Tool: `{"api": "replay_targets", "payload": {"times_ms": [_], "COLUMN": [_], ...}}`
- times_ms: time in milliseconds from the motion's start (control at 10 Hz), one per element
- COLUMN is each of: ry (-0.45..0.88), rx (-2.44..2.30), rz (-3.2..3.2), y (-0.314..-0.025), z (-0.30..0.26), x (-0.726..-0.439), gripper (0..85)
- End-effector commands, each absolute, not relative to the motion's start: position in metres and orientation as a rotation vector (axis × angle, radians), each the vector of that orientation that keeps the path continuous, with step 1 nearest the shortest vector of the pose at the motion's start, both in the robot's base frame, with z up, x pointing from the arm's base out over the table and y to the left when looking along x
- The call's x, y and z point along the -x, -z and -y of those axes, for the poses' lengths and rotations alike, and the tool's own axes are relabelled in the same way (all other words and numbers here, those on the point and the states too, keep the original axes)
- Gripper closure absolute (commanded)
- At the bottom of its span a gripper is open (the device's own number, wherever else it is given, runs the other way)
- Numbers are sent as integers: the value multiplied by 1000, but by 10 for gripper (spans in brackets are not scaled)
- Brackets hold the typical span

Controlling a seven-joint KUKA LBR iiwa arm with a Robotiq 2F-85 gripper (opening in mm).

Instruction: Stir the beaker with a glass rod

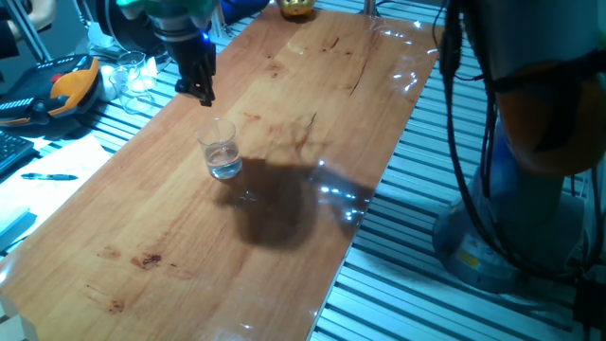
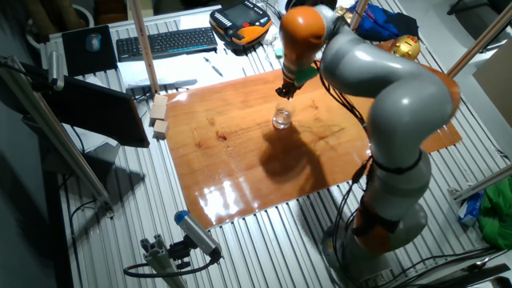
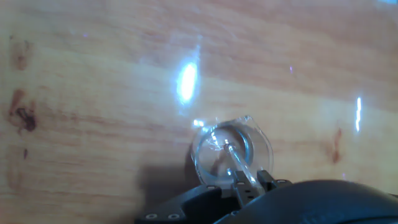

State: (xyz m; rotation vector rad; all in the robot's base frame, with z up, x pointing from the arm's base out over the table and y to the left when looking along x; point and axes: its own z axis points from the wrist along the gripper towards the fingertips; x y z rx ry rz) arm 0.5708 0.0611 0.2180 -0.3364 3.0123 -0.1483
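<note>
- We see the clear, straight-sided beaker (image 1: 221,152) upright, mid glossy wooden counter (image 1: 189,246).
- Our claw (image 3: 249,180) grips the thin glass rod (image 3: 236,158), which slants toward 11 o'clock into the beaker.

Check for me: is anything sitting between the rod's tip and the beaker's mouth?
Nothing visible. In the hand view the glass rod, held in the gripper, points straight into the open beaker. The fixed views show bare wooden table around the beaker, the gripper above it.
</note>
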Motion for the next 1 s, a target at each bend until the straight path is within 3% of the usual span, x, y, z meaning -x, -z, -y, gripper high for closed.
{"api": "replay_targets", "payload": {"times_ms": [0,400,900], "ry": [65,-132,139], "rx": [246,-7,266], "rz": [-2989,-3196,-3194], "y": [-217,-213,-218], "z": [-61,-62,-62], "x": [-571,-571,-571], "gripper": [850,850,850]}}
